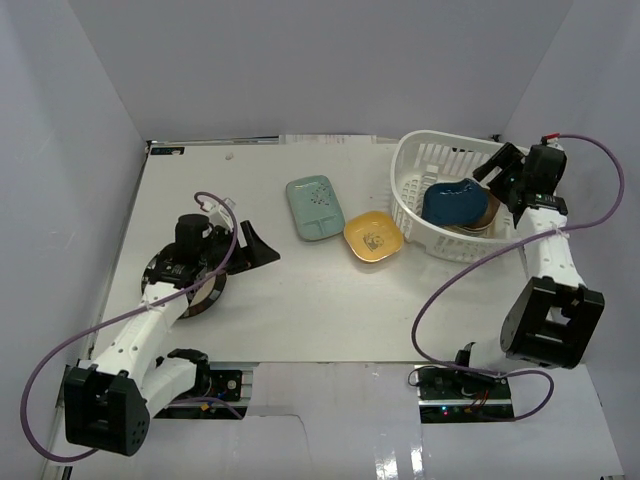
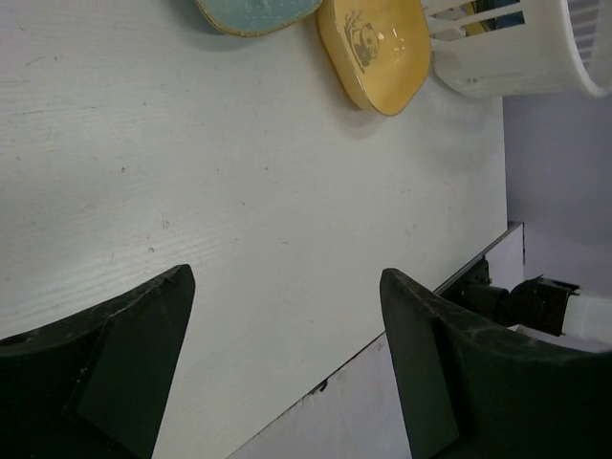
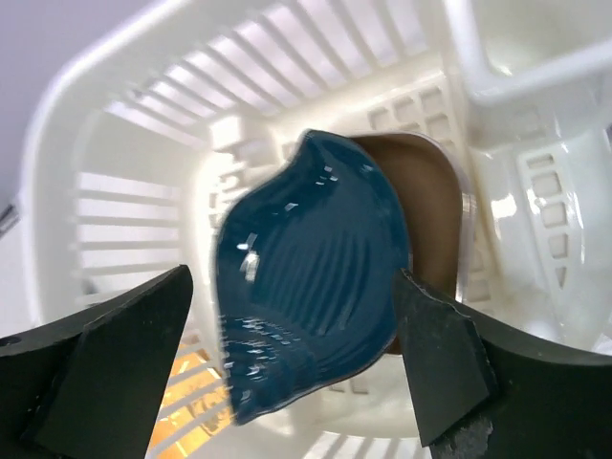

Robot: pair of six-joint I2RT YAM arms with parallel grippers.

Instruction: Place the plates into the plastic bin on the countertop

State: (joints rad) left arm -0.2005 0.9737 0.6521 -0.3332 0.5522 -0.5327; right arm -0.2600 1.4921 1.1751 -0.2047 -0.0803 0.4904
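Observation:
The white plastic bin (image 1: 415,160) stands at the far right of the countertop (image 1: 300,300). A dark teal leaf-shaped plate (image 1: 455,202) lies tilted inside it on a tan plate (image 3: 432,215). My right gripper (image 1: 500,178) hovers open above the bin. In the right wrist view the teal plate (image 3: 306,287) shows below the open gripper (image 3: 294,277), untouched, its lower edge blurred. A pale green rectangular plate (image 1: 314,208) and a yellow plate (image 1: 373,237) lie left of the bin. My left gripper (image 1: 262,245) is open and empty. A round dark-rimmed plate (image 1: 205,300) lies mostly hidden under the left arm.
In the left wrist view the open gripper (image 2: 287,277) hangs over bare table near its front edge (image 2: 411,316), with the yellow plate (image 2: 378,48), green plate (image 2: 253,11) and bin (image 2: 516,67) beyond. Grey walls enclose the table.

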